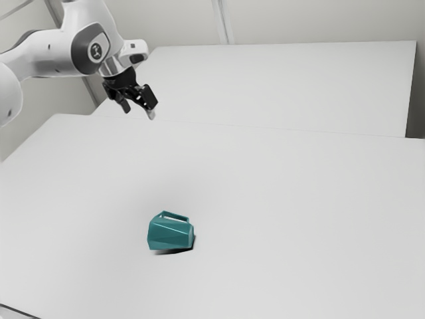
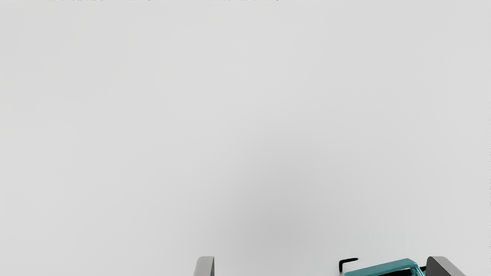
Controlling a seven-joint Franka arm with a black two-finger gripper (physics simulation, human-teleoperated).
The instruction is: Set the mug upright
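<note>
Your mug point(image 1: 169, 236) lies tipped on its side on the worktop point(image 1: 299, 219), well in from the far edge, its handle point(image 1: 174, 214) (a squared-off loop, teal like the rest) on the side toward that edge. Up above the worktop, well apart from the mug, hangs your gripper point(image 1: 139, 111), its fingers point(image 2: 204, 266) spread wide. Your wrist view catches part of the handle beyond one fingertip.

Mug point(image 1: 170, 236): teal, lighter and darker facets
Desk point(image 1: 279, 219): plain pale grey
Arm point(image 1: 50, 52): white, dark grey joint cover point(image 1: 81, 49)
Fingers point(image 1: 150, 100): black, pale grey tips
</note>
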